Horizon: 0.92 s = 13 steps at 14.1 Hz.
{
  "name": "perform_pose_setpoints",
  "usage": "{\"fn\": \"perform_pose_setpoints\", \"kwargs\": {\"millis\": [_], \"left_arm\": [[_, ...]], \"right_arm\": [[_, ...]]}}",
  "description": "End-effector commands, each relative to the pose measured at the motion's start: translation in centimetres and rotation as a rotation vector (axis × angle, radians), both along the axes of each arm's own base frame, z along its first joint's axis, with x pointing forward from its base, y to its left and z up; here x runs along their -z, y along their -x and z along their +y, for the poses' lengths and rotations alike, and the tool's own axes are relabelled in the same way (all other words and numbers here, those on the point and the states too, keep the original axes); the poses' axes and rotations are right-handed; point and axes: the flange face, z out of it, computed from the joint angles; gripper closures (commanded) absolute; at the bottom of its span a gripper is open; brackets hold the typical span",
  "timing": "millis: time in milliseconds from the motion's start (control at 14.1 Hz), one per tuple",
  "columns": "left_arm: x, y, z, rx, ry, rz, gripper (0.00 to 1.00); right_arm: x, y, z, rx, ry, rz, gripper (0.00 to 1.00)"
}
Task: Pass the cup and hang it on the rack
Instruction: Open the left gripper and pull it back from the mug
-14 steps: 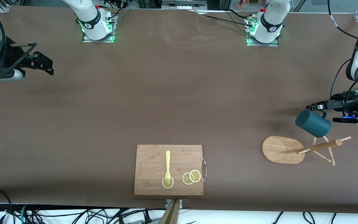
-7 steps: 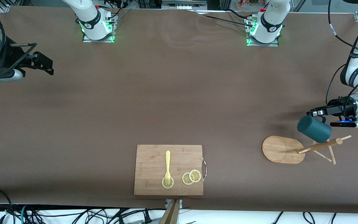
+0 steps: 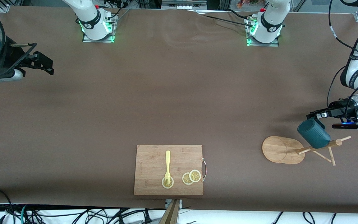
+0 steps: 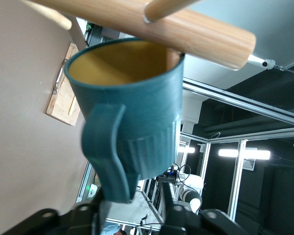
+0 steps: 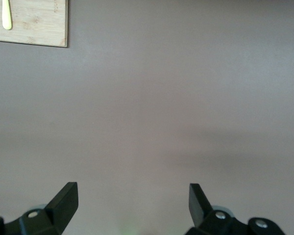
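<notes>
Cup (image 3: 314, 134): hung on a peg of the rack, mouth against the pole, handle toward the left gripper.
Rack (image 3: 283, 149): at the left arm's end of the table.
Left gripper (image 3: 315, 115): beside the cup's handle; jaws about half open; whether they are moving cannot be told.
Right gripper (image 5: 132, 200): waiting above bare table, jaws apart, empty.
Board (image 3: 169, 169): near the front camera, bearing fork (image 3: 167, 166) and lemon slices (image 3: 191, 177).

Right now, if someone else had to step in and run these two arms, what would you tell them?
Left pincer: open, over the table beside the rack, the cup's handle loose between its fingers.
Right pincer: open and empty, waiting above the table at the right arm's end.
Cup: up at the rack's top, tilted, its rim against the pole.
Done: the cup has reached the rack, so the pass looks finished.
Left: check that the cup really hangs on a peg, which cannot be told from here, then draw the left arm away.
</notes>
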Motion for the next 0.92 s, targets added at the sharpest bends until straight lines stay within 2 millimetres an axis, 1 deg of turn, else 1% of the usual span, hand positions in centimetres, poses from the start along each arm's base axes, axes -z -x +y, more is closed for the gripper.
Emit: {"fn": "perform_pose_setpoints", "kwargs": {"millis": [0, 71, 213, 426, 568, 710, 781, 852], "left_arm": [[-1.8, 0.2, 0.6, 0.047, -0.072, -0.035, 0.00], [-2.5, 0.7, 1.2, 0.065, -0.099, -0.037, 0.00], [-4.2, 2.3, 2.9, 0.132, -0.199, -0.027, 0.00], [-6.7, 4.2, 4.4, 0.223, -0.325, -0.011, 0.00], [-9.0, 5.4, 4.9, 0.308, -0.446, 0.004, 0.00], [-10.8, 6.5, 5.3, 0.396, -0.567, 0.031, 0.00], [-12.7, 6.0, 5.8, 0.435, -0.651, 0.024, 0.00], [-14.7, 5.0, 5.6, 0.477, -0.730, 0.009, 0.00]], "right_arm": [[-0.7, 0.5, 0.0, -0.003, 0.001, 0.001, 0.00], [-0.7, 0.5, 0.0, -0.003, 0.001, 0.001, 0.00], [-0.7, 0.5, 0.1, -0.004, 0.001, 0.001, 0.00], [-0.6, 0.5, 0.0, -0.006, 0.002, 0.004, 0.00], [-0.6, 0.5, -0.1, -0.001, 0.002, 0.007, 0.00], [-0.6, 0.5, 0.0, -0.003, 0.002, 0.007, 0.00], [-0.7, 0.5, 0.0, -0.003, 0.002, 0.005, 0.00], [-0.6, 0.6, 0.1, -0.004, 0.002, 0.007, 0.00]]}}
